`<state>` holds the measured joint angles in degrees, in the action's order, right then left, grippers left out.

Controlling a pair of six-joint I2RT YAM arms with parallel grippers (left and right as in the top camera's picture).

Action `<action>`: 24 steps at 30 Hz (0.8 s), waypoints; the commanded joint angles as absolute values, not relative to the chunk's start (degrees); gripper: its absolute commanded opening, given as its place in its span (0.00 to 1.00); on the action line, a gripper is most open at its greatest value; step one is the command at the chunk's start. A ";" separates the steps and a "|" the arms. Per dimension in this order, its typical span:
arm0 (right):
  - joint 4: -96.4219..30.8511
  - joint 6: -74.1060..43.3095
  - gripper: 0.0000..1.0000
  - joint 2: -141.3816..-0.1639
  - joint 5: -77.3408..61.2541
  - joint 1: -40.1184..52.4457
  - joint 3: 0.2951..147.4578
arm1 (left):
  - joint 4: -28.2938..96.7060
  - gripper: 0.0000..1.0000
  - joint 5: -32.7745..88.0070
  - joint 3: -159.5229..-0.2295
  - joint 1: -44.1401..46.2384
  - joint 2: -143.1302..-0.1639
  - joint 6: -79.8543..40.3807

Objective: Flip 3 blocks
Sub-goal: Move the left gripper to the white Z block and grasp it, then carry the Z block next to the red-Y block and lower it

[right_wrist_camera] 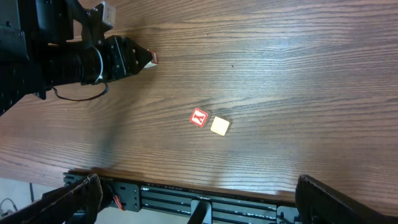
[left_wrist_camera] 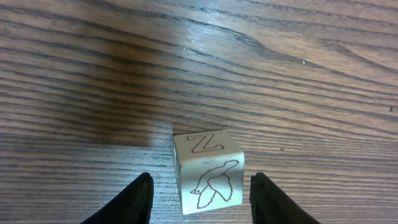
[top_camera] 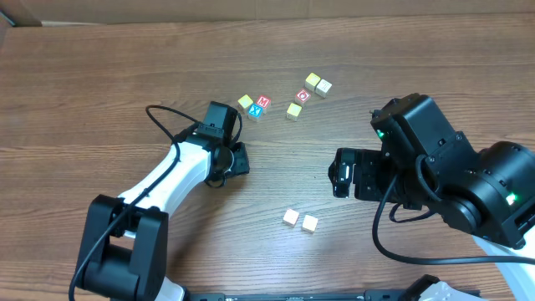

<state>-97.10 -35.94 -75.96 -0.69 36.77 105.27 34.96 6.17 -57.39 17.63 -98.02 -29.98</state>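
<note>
Block, smooth cream wood, sits between parted left jaws; right jaws gape.

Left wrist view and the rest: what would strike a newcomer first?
A cream Z block with a bird drawing sits between the open jaws of the left gripper. Overhead, two blocks lie side by side near the front, and a scatter of cubes farther back.

We log: cream block, dark-outlined Z and bird | red-letter block, red border | pale yellow block | brown wood-grain surface
</note>
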 commanded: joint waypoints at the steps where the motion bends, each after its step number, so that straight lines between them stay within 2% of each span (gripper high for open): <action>1: -97.01 -35.51 1.00 -75.55 -0.80 36.62 106.21 | 34.85 0.40 5.52 -58.35 17.65 -100.62 -30.04; 9: -96.99 -35.51 1.00 -75.55 -0.78 36.62 106.21 | 34.46 0.22 6.02 -58.37 17.63 -101.21 -30.04; 18: -97.01 -35.51 1.00 -75.55 -0.80 36.62 106.21 | 39.81 0.13 9.67 -62.70 17.76 -100.75 -25.89; 24: -96.99 -35.51 1.00 -75.55 -0.78 36.62 106.21 | 46.50 0.13 11.16 -64.99 20.32 -98.32 -13.65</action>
<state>-97.10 -35.97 -75.96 -0.69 36.77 105.27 44.71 8.88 -63.66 18.39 -100.62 -22.98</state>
